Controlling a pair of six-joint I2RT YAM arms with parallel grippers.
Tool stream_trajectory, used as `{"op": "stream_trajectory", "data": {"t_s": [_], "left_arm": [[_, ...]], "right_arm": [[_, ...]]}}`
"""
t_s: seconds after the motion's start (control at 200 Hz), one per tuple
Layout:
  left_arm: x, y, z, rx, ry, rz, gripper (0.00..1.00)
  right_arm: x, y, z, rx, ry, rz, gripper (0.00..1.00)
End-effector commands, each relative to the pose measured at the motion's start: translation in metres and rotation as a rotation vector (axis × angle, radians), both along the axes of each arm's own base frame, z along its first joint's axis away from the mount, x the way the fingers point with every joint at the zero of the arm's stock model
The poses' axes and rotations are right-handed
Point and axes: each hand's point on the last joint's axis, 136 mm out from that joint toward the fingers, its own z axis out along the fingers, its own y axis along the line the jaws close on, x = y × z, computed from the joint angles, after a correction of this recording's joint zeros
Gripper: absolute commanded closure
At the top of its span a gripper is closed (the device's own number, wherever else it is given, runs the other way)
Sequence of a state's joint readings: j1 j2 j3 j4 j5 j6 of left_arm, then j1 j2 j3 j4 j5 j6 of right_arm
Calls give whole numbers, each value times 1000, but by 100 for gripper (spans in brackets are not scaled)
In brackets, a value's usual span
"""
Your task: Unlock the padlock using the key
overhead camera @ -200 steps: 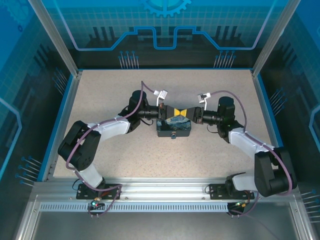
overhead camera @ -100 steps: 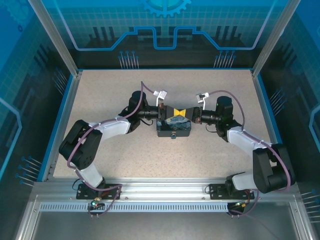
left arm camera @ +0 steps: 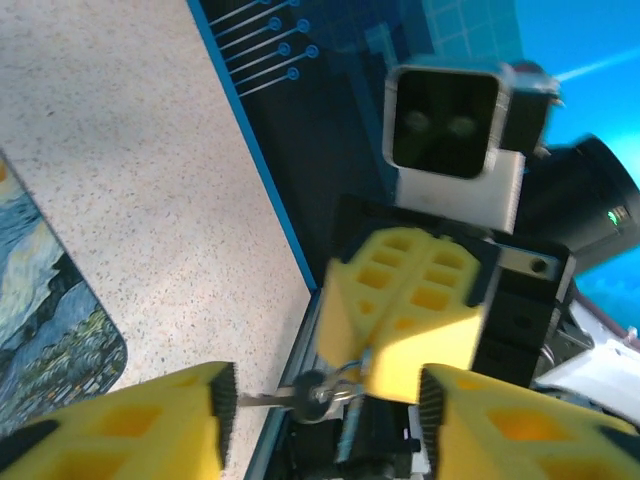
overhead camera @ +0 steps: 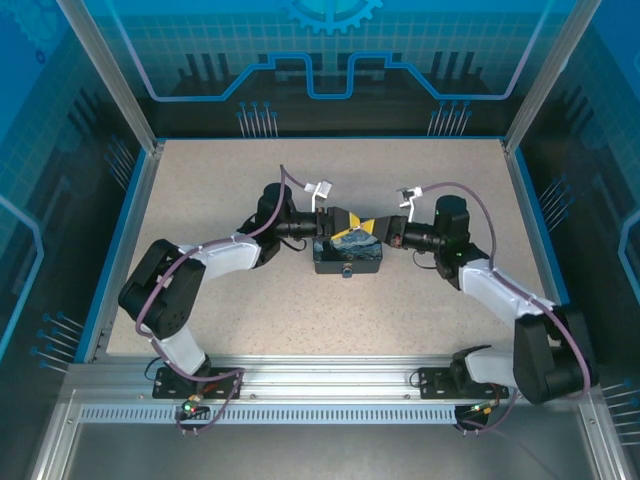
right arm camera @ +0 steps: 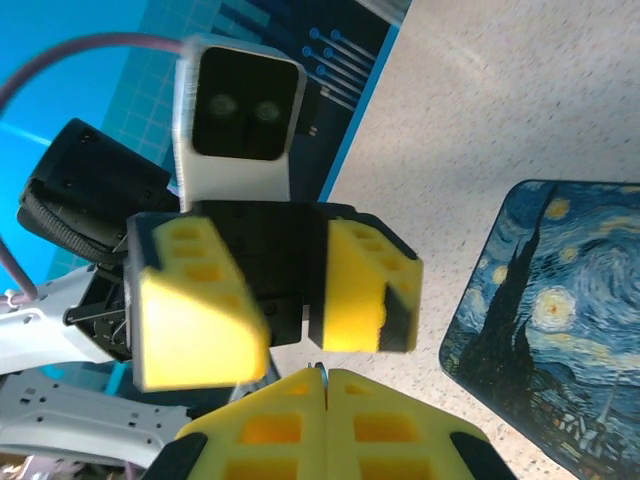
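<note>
Right gripper (right arm camera: 322, 382) – fingers pressed together, clamped on the ring end of the key (left arm camera: 262, 399). The key ring (left arm camera: 318, 392) sits at the fingertips and the blade sticks out toward the left gripper (left arm camera: 327, 398). Left gripper's fingers are apart and hold nothing, facing the right one tip to tip. Both hover over the box (overhead camera: 350, 252) – swirly blue-and-yellow night-sky print on top, closed, contents hidden. Padlock (overhead camera: 347, 271) sits at the box's near face, just below both grippers, touching neither.
</note>
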State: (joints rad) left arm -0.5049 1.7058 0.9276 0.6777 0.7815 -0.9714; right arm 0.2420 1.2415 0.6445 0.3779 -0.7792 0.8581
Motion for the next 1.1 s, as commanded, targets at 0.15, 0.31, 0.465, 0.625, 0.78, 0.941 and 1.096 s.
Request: {"op": "stream_trajectory", "data": {"t_s": [0.15,0.31,0.465,0.625,0.78,0.941,1.096], "left_arm": [[15,21,4,-5,186,193,44],[19,25,-12,-4,373,263,43],[17,25,-16,-25,484,281,43],[11,21,-10,-12,524,283,43],[6,14,-4,-9,540,271,45],[4,7,0,-31,556,266,49],[4,1,4,-50,569,257,50]], "right_arm": [[-9,-21,-5,-249,-124,-160,100],[-11,-17,7,-427,-291,-207,100],[-16,-7,22,-589,-488,-253,100],[-18,0,35,-674,-625,-301,100],[-14,6,42,-710,-678,-317,100],[-11,13,44,-726,-706,-301,100],[-10,20,45,-749,-735,-285,100]]}}
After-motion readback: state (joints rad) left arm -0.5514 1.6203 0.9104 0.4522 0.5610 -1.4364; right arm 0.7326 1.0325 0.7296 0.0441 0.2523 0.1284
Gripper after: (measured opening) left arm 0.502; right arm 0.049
